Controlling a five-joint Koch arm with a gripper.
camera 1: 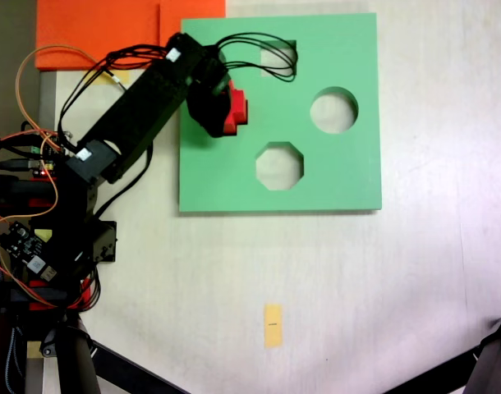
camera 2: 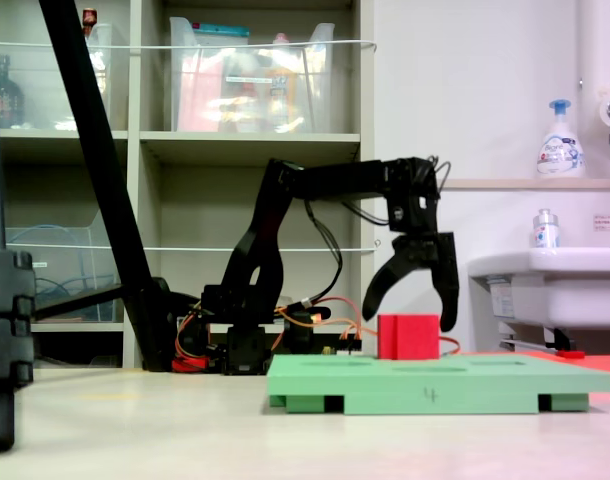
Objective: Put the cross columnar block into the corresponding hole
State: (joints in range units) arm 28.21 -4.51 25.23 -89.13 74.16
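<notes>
One red cross block [camera 1: 236, 108], one green foam board [camera 1: 349, 176], three visible cutouts, one yellow tag [camera 1: 273, 325], two bottles.

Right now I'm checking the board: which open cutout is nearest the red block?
The square cutout, just above-right of the red block; the round cutout lies farther right.

Matt red foam block [camera 2: 408, 337], matt green foam board [camera 1: 333, 176], black plastic arm [camera 2: 325, 181].

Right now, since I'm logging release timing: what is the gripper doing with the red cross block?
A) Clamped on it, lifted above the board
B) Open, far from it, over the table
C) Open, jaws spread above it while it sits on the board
C: in a fixed view the gripper has its jaws spread apart above the red cross block, which sits on the green board.
</notes>
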